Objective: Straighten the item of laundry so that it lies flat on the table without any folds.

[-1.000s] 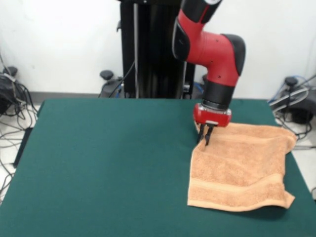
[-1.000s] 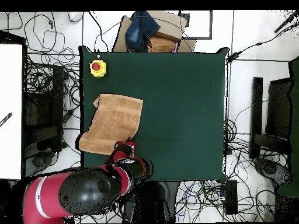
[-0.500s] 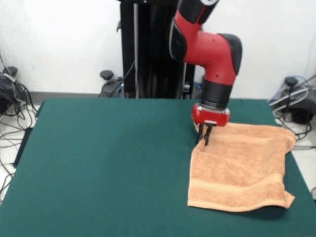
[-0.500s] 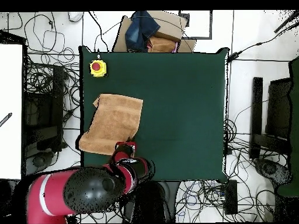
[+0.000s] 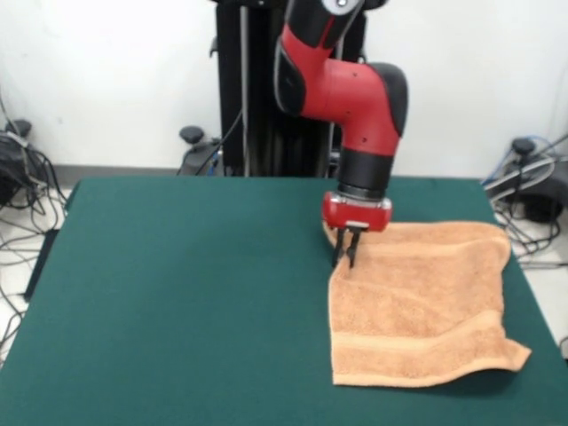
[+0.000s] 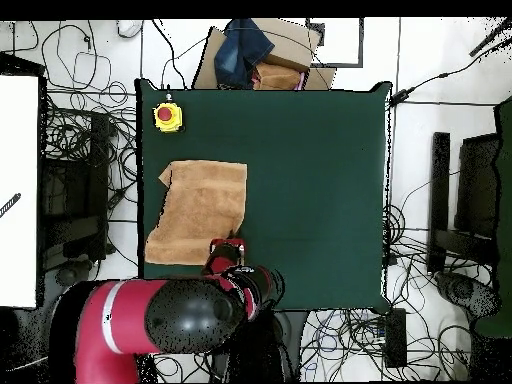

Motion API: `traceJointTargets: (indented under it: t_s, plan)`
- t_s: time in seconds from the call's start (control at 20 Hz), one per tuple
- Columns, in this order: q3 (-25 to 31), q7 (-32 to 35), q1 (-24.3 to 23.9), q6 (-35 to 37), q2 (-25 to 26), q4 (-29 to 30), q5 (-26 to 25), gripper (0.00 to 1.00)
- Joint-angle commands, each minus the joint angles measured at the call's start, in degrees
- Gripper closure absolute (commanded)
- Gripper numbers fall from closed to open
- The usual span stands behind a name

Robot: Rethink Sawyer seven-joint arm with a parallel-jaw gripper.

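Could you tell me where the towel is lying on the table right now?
In the front view, the towel lies at the right end of the green table, its near corner just short of the edge, the gripper at its far-left corner.

Nubby terry-cloth towel [image 5: 417, 302] — matt felt-like table [image 5: 177, 293] — glossy arm [image 5: 342, 89]

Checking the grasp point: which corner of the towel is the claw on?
The claw is on the towel's far corner toward the table's middle in the front view; the other three corners lie free.
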Motion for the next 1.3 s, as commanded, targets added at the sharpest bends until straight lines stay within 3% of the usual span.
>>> traceJointTargets:
  t_s: [0.05,1.3]
  plan:
    - [-2.3,2.8,-5.0,3.3,5.5,-9.8,-0.2,1.0]
    - [-6.3,3.9,-9.3,4.2,0.9,-5.7,-8.3,1.0]
